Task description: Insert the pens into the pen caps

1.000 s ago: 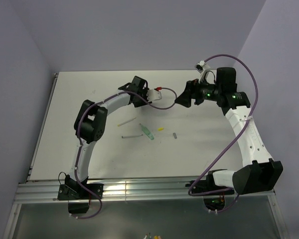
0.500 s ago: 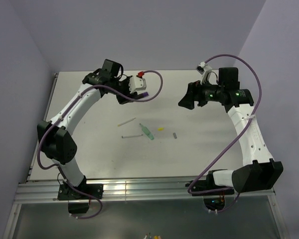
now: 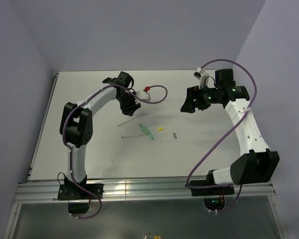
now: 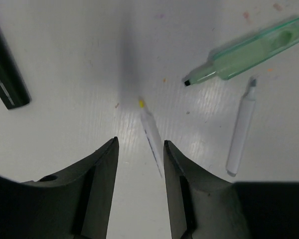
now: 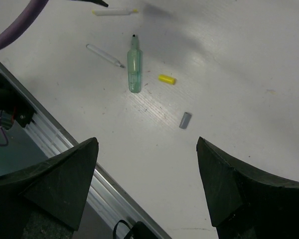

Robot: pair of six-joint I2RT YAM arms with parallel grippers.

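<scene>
Right now my left gripper (image 4: 139,164) hangs over the bench (image 4: 65,30) with its jaws partly spread and nothing pinched. The pale yellow-white pen (image 4: 150,133) lies in line with the gap, with the grey-white pen (image 4: 240,132) and green pen (image 4: 249,50) to one side and the black pen (image 4: 5,74) to the other. My right gripper (image 5: 144,164) is spread wide and empty, above the yellow cap (image 5: 166,79) and grey cap (image 5: 185,120), which lie apart on the bench.
</scene>
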